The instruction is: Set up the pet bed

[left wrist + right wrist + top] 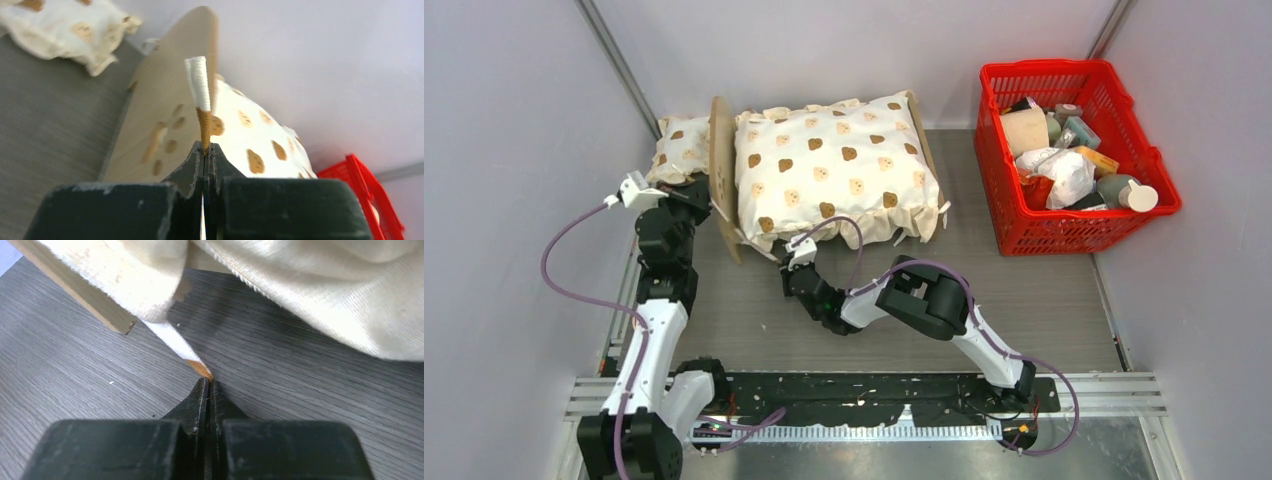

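The pet bed's light-wood headboard (721, 170) stands upright on the left, its paw cutout showing in the left wrist view (165, 120). The cream bear-print cushion (834, 165) lies on the frame and hides the base. My left gripper (696, 192) sits by the headboard's near end, shut on a white-and-tan tie ribbon (200, 85) that sticks up from its tips (206, 147). My right gripper (786, 255) is at the cushion's near left corner, low over the table. It is shut (209, 381) on the tan end of another tie ribbon (175, 342) coming off the cushion (325, 295), next to a wooden frame rail (80, 287).
A small bear-print pillow (679, 148) lies behind the headboard against the left wall. A red basket (992, 170) full of assorted items stands at the right rear. Grey walls close in on the left, back and right.
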Robot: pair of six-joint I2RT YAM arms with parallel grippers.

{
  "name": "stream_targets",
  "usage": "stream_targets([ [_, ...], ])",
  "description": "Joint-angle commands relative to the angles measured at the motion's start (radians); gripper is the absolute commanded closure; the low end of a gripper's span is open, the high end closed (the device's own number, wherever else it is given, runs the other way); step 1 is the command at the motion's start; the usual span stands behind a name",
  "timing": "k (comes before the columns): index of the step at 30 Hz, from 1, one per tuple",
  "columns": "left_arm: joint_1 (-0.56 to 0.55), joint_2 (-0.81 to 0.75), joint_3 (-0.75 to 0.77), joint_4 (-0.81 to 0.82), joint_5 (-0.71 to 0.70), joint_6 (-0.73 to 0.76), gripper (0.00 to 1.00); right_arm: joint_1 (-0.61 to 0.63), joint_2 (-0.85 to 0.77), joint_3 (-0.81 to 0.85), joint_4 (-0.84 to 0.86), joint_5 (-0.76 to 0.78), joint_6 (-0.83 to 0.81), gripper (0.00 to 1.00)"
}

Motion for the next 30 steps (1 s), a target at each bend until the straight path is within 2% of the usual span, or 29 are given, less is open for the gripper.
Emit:
stream_targets([
  [1,-0.063,-0.114,0.009,0.240,0.126,0.248,1.00,0.015,0.060,-0.004,-0.187,-0.072,-0.050,0.95],
  [8,-0.082,-0.066,0.057,0.230,0.201,0.403,1.00,0.027,0.105,0.072,-0.219,-0.158,-0.067,0.95],
  [12,-0.082,-0.001,0.119,0.251,0.132,0.461,1.00,0.063,0.162,0.136,-0.262,-0.154,-0.105,0.95],
  [18,-0.083,0.051,0.229,0.172,-0.022,0.538,1.00,0.104,0.233,0.236,-0.360,-0.146,-0.115,0.95],
  [24,-0.084,0.059,0.213,0.133,-0.082,0.513,1.00,0.107,0.215,0.199,-0.399,-0.085,-0.074,0.95],
  [28,-0.084,0.026,0.184,0.048,-0.116,0.516,1.00,0.108,0.225,0.226,-0.388,-0.082,-0.089,0.95],
  [29,-0.084,0.018,0.185,0.007,-0.111,0.523,1.00,0.105,0.217,0.237,-0.387,-0.086,-0.103,0.93],
  [30,-0.085,0.010,0.189,-0.065,-0.102,0.526,0.95,0.104,0.184,0.241,-0.405,-0.089,-0.131,0.88],
])
